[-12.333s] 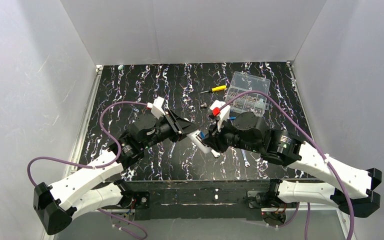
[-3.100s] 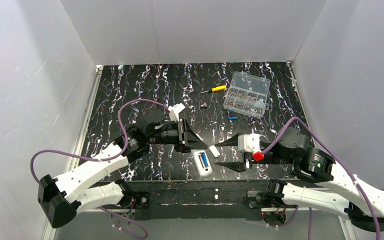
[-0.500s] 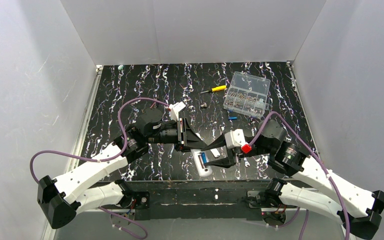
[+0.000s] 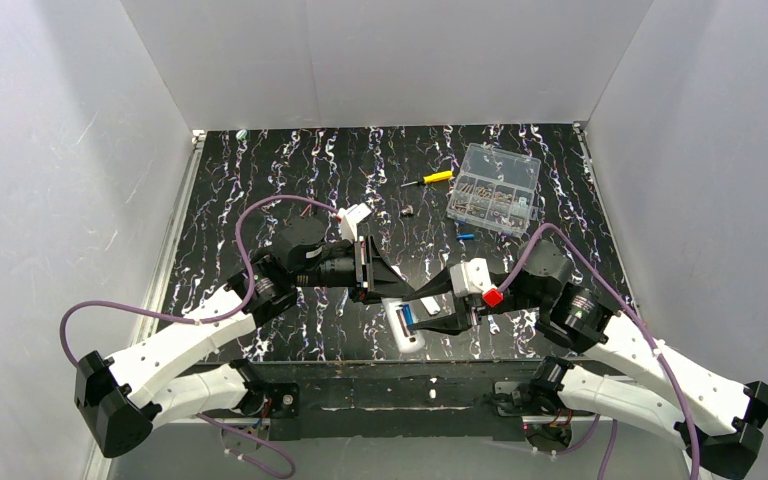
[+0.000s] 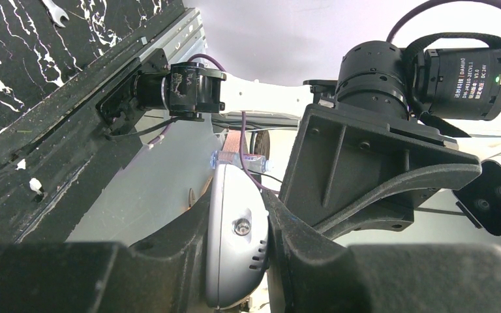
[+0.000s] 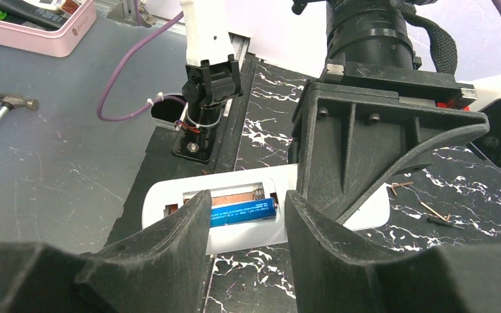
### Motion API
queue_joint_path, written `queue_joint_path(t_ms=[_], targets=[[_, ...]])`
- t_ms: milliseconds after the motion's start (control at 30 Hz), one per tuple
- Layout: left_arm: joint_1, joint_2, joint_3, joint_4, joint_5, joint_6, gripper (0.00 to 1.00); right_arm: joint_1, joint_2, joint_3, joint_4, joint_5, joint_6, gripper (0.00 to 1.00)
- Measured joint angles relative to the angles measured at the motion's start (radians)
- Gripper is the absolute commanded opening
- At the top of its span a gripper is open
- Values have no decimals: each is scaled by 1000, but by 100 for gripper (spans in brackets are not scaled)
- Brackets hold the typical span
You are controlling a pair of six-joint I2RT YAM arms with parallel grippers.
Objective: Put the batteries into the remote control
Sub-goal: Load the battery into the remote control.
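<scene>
blue battery (image 6: 242, 212) in remote control (image 6: 161, 207) bears white print, seemingly illegible.

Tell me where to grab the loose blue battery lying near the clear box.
Pinch the battery across its middle, probably coming straight down from above. It is a slim cylinder lying flat on the table, so only its long sides offer grip. The clear box stands apart from it, farther from the arms.
</scene>
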Motion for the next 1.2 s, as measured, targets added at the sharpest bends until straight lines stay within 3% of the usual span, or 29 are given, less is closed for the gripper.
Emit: queue_joint_path(t_ms=[1200], targets=[[0,8,0,15,0,-14,0,0,-13,-10,19,18,-20,39]])
